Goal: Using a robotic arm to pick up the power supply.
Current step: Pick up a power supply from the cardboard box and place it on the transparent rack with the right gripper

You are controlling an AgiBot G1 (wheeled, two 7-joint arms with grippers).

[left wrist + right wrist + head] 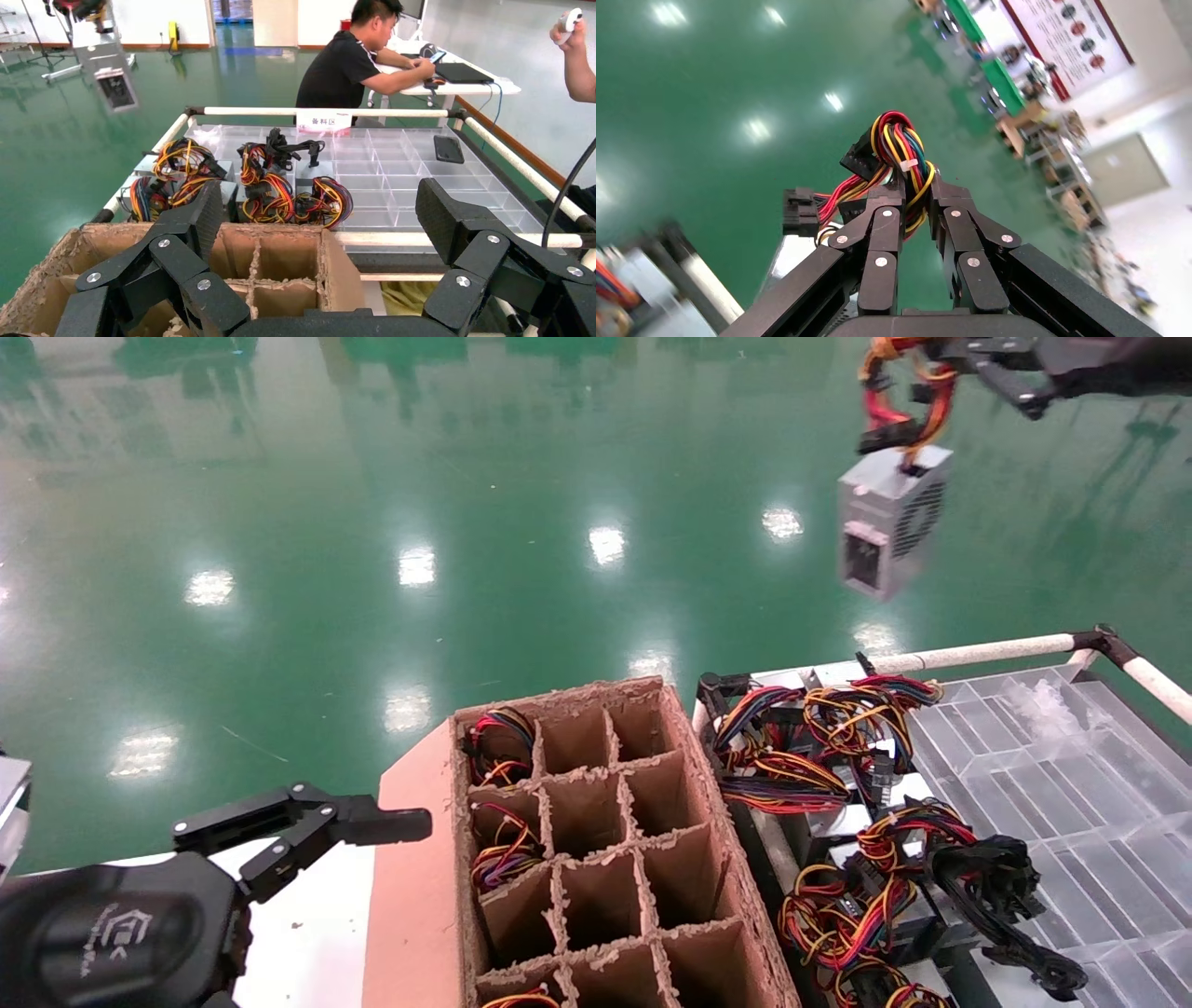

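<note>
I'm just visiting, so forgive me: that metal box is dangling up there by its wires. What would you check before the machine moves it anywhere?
1. Grip: right gripper is closed on the wire bundle, not on the casing: ok, though only the wires carry the weight.
2. Power supply hangs clear above the floor, tilted: ok.
3. How firmly the wires sit between the fingers: cannot tell.
4. Empty cells in the cardboard divider box: several are free: ok.
5. Left gripper is open, beside the box and out of the way: ok.
6. People near the parts tray: a seated man behind it: not ok if the load swings that way.
</note>
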